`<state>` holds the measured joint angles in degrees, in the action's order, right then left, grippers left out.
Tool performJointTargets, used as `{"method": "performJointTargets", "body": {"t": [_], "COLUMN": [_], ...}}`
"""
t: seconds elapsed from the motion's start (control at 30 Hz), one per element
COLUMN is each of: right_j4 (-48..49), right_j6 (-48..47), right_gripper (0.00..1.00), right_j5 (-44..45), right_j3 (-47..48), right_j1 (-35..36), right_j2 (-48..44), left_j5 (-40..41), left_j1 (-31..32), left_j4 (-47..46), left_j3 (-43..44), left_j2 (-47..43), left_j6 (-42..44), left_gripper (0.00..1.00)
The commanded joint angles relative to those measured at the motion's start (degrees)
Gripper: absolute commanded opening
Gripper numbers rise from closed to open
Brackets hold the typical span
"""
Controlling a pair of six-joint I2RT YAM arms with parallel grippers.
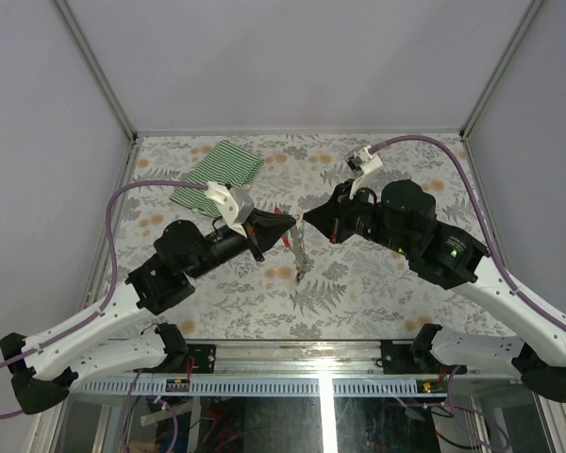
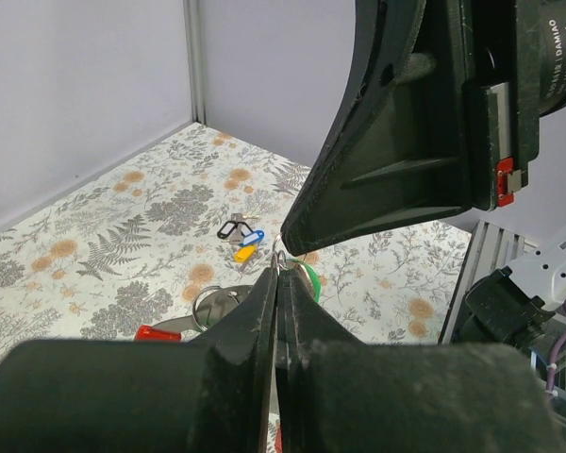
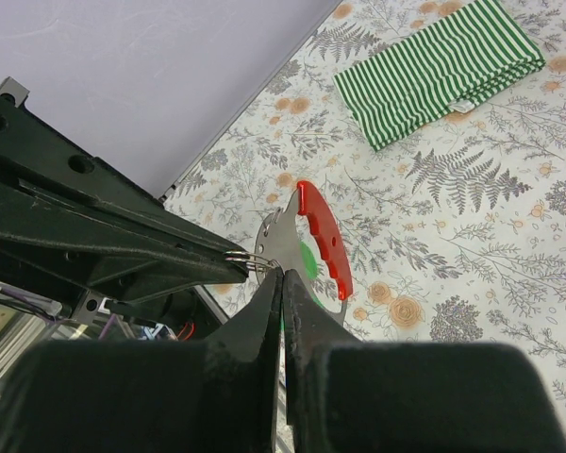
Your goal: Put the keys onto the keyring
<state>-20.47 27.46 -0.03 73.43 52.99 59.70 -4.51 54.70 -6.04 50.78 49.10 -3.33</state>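
The left gripper point(image 1: 289, 227), black and two-fingered, is seen closed, its fingertips pinched on a small wire ring at the top of the keyring point(image 3: 323, 236), a solid red grooved handle joined to a silvery metal strip. The right gripper point(image 1: 309, 220) is also closed, its tip pressed against the same ring from the opposite side; whether it grips the ring cannot be told. The keyring is hung just below the two meeting tips, with a green-tagged key point(image 3: 308, 260) tucked behind the strip. Both arms are reached inward over the floral tabletop point(image 1: 358, 283), forearms roughly level, fingers pointed at each other. The meeting point is found to the right of the green-and-white striped cloth point(image 1: 219, 175) and nearer the arm bases, well apart from it.
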Motion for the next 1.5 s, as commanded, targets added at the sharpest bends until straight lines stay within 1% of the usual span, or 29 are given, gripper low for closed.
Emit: {"method": "performJointTargets", "body": {"t": [0.0, 0.4, 0.5, 0.6, 0.7, 0.87, 0.97, 1.03, 1.13, 1.23, 1.3, 1.37, 1.47], "right_j4": [-0.03, -3.58, -3.51, -2.41, 0.5, 9.34, 15.89, 19.19, 20.83, 14.67, 10.52, 8.29, 6.7], "right_j6": [-0.56, -0.91, -1.17, -2.03, -4.51, -10.51, -14.69, -18.67, -24.56, -29.19, -30.78, -31.37, -31.36], "right_gripper": [0.0, 0.03, 0.07, 0.13, 0.18, 0.33, 0.37, 0.37, 0.37, 0.37, 0.34, 0.31, 0.28], "right_j5": [1.58, -4.07, -4.58, -2.62, -0.18, 0.75, 0.24, -1.95, -9.02, -18.11, -22.48, -24.75, -25.55], "right_j3": [0.56, 2.28, 2.5, 2.43, 1.54, -2.98, -7.41, -10.38, -12.38, -9.1, -6.43, -4.87, -3.8], "right_j1": [0.23, 0.19, 0.21, 0.19, 0.2, 0.19, 0.23, 0.21, 0.21, 0.18, 0.21, 0.19, 0.19], "right_j2": [-1.02, 2.14, 2.22, 0.85, -2.28, -10.32, -15.01, -17.48, -19.33, -17.86, -16.44, -15.47, -14.44], "left_j5": [-2.65, -4.57, -4.84, -5.07, -5.26, -5.96, -7.36, -9.13, -12.99, -17.86, -21.23, -23.99, -27.86], "left_j1": [-0.07, -0.05, -0.05, -0.07, -0.07, -0.09, -0.08, -0.07, -0.05, -0.09, -0.11, -0.05, -0.12], "left_j4": [-7.65, -8.19, -8.13, -8.17, -8.11, -8.27, -9.27, -10.14, -12.34, -14.79, -16.17, -17.42, -17.84], "left_j3": [0.35, 0.15, 0.02, 0.03, -0.12, -0.35, -0.68, -0.75, -0.89, -0.72, -0.46, -0.42, 0.37], "left_j2": [-2.13, -2.49, -2.58, -2.63, -2.98, -3.59, -3.61, -3.45, -3.08, -2.35, -1.82, -1.35, -0.26], "left_j6": [1.04, 1.21, 1.16, 1.21, 1.15, 1.0, 0.67, 0.17, -1.15, -2.49, -3.36, -4.06, -4.23], "left_gripper": [0.0, 0.0, 0.0, 0.0, 0.0, 0.0, 0.0, 0.0, 0.0, 0.0, 0.0, 0.0, 0.0]}}
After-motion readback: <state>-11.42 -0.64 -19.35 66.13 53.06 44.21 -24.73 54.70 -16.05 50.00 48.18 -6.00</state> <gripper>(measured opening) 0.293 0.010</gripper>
